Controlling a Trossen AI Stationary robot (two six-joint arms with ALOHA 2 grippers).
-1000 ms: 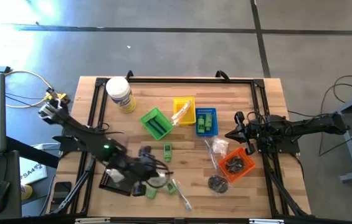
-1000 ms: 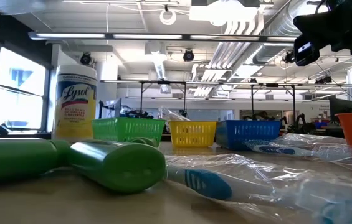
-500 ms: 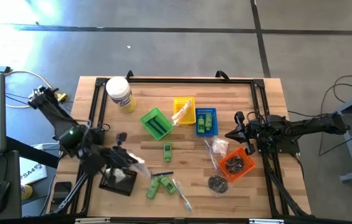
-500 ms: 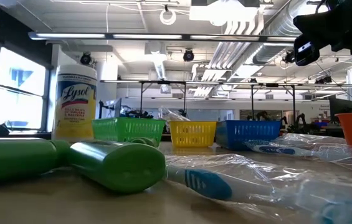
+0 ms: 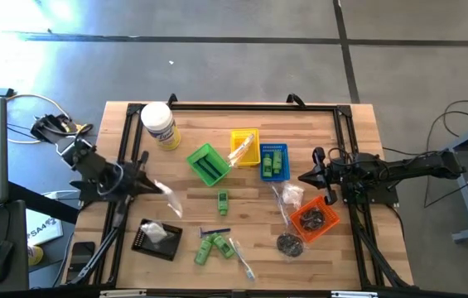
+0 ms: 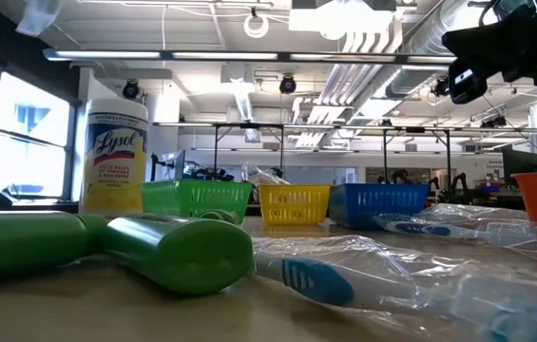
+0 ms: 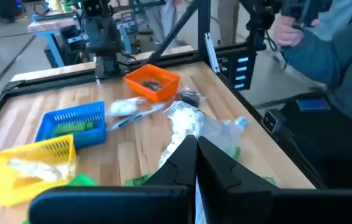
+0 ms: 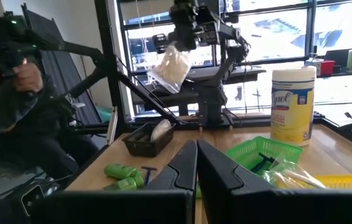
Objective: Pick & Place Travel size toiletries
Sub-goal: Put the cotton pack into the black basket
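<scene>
The left gripper is closed on a white wrapped packet and holds it in the air above the table's left side, between the black tray and the green basket. In the right wrist view the same packet hangs limp below the far arm, well above the tray.

Handling, as a judgement: the packet is probably light, soft and crinkly. Its film wrapper deforms and can slip, so a pinch on a gathered edge or corner is preferable to a squeeze across the body. Expect swing during travel.

The right gripper is closed on nothing and waits above the table's right side, just beside the orange basket.

Other toiletries on the table:
- Green bottles lie near the front edge. They look rigid and smooth and are likely to roll.
- A wrapped toothbrush lies beside them. It is thin, and its film is probably slippery.
- Further items sit in the blue basket and the yellow basket.

Legible writing: the large wipes canister reads "Lysol". The smaller print on its yellow label cannot be read.
</scene>
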